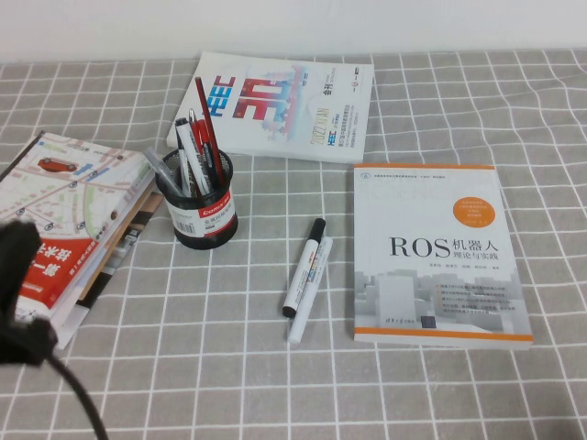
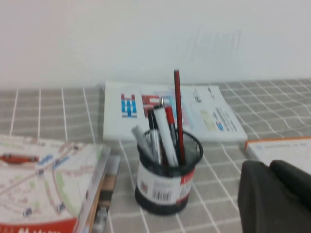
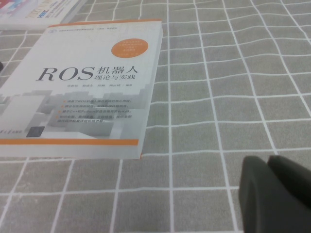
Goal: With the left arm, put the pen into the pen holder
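The black mesh pen holder (image 1: 196,209) with a red-and-white label stands left of centre, also in the left wrist view (image 2: 167,187). A slim white-barrelled pen (image 1: 184,147) with a black cap stands upright in it (image 2: 154,133), among several other pens and a red pencil (image 2: 178,114). My left arm (image 1: 18,275) is raised at the near left edge, well short of the holder. The left gripper (image 2: 270,167) is shut and empty, apart from the holder. The right gripper (image 3: 268,161) is shut and empty over bare cloth; it is out of the high view.
A thick white marker with black ends (image 1: 305,264) and an all-white marker (image 1: 314,298) lie side by side mid-table. A ROS book (image 1: 438,252) lies at right, a white booklet (image 1: 284,105) at the back, map booklets (image 1: 69,215) at left. A grey checked cloth covers the table.
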You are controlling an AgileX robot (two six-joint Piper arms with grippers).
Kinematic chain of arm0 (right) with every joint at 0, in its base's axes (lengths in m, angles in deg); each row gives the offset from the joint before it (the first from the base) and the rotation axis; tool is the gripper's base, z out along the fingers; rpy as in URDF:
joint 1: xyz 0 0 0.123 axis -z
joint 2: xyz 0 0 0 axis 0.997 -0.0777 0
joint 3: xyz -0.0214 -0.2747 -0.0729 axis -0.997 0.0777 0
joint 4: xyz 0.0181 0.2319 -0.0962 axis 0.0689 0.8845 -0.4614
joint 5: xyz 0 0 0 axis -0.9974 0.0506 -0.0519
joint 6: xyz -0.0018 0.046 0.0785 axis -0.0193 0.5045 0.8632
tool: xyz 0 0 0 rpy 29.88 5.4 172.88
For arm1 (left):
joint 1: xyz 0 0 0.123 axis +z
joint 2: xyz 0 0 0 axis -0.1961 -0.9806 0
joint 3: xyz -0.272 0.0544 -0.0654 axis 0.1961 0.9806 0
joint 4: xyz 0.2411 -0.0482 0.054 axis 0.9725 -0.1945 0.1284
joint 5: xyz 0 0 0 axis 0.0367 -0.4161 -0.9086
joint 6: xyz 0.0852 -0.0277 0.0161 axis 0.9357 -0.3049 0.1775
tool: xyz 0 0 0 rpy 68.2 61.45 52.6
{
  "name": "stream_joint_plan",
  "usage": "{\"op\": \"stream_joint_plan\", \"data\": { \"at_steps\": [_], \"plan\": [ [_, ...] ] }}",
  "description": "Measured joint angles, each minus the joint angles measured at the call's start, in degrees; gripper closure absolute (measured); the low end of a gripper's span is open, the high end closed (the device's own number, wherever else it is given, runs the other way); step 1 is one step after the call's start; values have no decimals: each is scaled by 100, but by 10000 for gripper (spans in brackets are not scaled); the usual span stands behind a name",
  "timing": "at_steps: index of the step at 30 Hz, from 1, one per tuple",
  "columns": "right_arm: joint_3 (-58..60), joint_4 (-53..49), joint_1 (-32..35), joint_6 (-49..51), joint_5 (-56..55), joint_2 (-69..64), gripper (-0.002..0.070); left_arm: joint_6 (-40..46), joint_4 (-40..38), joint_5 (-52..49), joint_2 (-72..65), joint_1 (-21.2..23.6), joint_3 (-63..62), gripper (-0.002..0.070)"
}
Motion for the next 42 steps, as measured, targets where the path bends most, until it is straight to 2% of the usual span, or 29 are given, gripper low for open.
{"op": "stream_joint_plan", "data": {
  "at_steps": [13,18,25,26,31,38,42],
  "plan": [
    [0,0,0,0,0,0,691,-13,44,-352,191,0,489,675],
    [0,0,0,0,0,0,691,25,197,-103,402,38,763,675],
    [0,0,0,0,0,0,692,885,-889,480,1646,767,1567,675],
    [0,0,0,0,0,0,692,1203,-1245,522,2118,1040,1837,675],
    [0,0,0,0,0,0,691,1632,-1796,533,3080,1592,2338,675],
    [0,0,0,0,0,0,691,1632,-1884,540,3316,1886,2824,675],
    [0,0,0,0,0,0,691,1593,-1895,-81,3324,1934,2827,675]
  ]
}}
